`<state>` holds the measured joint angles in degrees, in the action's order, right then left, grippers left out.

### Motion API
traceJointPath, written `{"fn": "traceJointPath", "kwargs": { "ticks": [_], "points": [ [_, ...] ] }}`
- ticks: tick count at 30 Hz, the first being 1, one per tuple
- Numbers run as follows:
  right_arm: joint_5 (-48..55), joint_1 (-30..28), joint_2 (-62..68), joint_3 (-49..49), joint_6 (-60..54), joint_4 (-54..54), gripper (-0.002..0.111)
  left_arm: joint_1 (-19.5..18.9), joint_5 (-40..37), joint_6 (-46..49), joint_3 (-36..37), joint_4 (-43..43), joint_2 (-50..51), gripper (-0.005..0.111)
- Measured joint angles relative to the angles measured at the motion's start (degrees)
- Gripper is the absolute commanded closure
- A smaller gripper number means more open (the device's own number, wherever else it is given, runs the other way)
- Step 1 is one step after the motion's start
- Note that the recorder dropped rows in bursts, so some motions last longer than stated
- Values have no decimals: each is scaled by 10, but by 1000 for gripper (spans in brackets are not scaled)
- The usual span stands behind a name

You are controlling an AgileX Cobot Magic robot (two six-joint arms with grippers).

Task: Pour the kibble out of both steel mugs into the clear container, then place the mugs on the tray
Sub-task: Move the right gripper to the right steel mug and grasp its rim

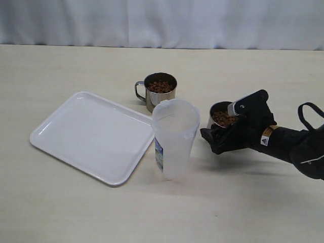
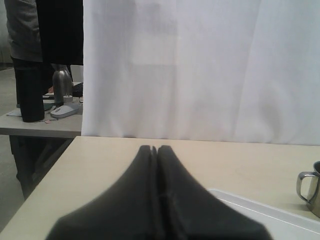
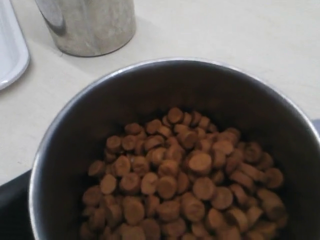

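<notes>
Kibble lies in the near steel mug, located at 3 o'clock of the clear container and close beside it. Right end effector: jaws partly open, one on each side of this mug; contact with its wall cannot be confirmed. The far steel mug, also loaded with kibble, stands upright at 12 o'clock of the container, handle toward 9 o'clock. The tray lies flat on the worktop at 9 o'clock of the upright container. Left end effector: jaws pressed together, holding nothing.
</notes>
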<state>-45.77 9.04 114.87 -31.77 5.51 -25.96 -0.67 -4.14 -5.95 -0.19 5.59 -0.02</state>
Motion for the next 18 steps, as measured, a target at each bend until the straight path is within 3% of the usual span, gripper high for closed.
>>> {"fn": "traceJointPath", "kwargs": {
  "ticks": [5, 8, 18],
  "points": [
    [-33, -11, 1, 5, 0, 0, 10, 0, 0, 0, 0, 0, 0, 107],
    [-49, -12, 1, 9, -2, 0, 18, 0, 0, 0, 0, 0, 0, 107],
    [-50, -12, 1, 11, -14, 22, 104, 0, 0, 0, 0, 0, 0, 107]
  ]
}}
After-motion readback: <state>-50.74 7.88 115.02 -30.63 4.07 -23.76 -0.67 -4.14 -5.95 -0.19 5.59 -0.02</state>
